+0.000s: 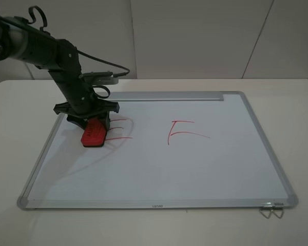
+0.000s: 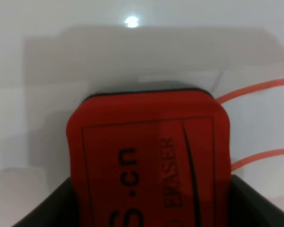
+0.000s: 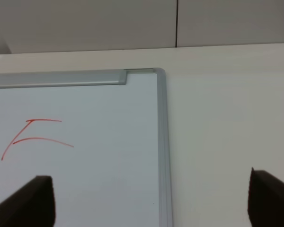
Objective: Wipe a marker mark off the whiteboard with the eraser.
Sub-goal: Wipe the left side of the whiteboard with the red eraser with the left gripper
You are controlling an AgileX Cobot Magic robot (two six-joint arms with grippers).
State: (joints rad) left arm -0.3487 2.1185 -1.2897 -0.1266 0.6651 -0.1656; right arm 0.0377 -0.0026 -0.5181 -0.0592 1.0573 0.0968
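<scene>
Eraser (image 1: 95, 133): we see the left gripper (image 1: 88, 119) clamped tight on it, felt side down over the stem of the red "E" mark (image 1: 121, 130), set, we judge, to sweep across its bars.
Right gripper (image 3: 146, 201): jaws spread wide, holding nothing, near the whiteboard's (image 1: 195, 169) right edge.
Surface: board flat on a white table (image 1: 20, 102), pale wall (image 1: 195, 36) behind.

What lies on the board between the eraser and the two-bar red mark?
Just the marker mark beside the eraser, then bare whiteboard; the exterior high view shows it.
</scene>
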